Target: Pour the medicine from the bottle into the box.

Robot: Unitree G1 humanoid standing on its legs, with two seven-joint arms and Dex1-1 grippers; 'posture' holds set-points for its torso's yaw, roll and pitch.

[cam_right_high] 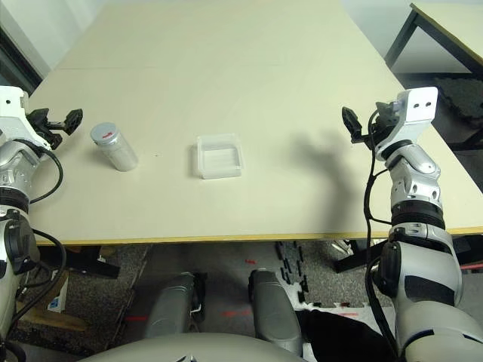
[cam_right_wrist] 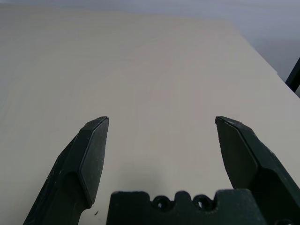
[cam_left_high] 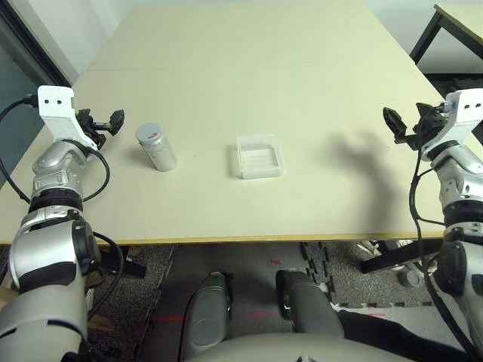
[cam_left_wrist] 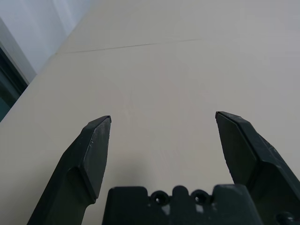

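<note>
Left eye view puts the bottle [cam_left_high: 155, 147] at centre-left of the frame, standing upright on the pale bench [cam_left_high: 249, 68] with its grey, red-marked cap on. The medicine cannot be seen; presumably it is shut inside. To the bottle's right, near the middle of the frame and clearly apart from it, lies the box [cam_left_high: 259, 157], a shallow clear tray sitting flat with its open side up, apparently empty. The gap between them looks deliberate: room to grip the bottle without knocking the tray, yet close enough for a short carry and tilt.

Further out, the left end effector [cam_left_high: 115, 121] hangs at the left edge of the frame, just beside the bottle but not touching it, its two black fingers [cam_left_wrist: 93, 150] spread wide and holding nothing. The right end effector [cam_left_high: 404, 124] sits at the far right edge, well apart from the box, equally wide open and empty, casting a shadow onto the bench. Both wrist views look out over bare bench between parted fingers.

Judging by this, the task has not begun. The left arm seems the natural one for the bottle, and the cap will likely need removing before any pour.
</note>
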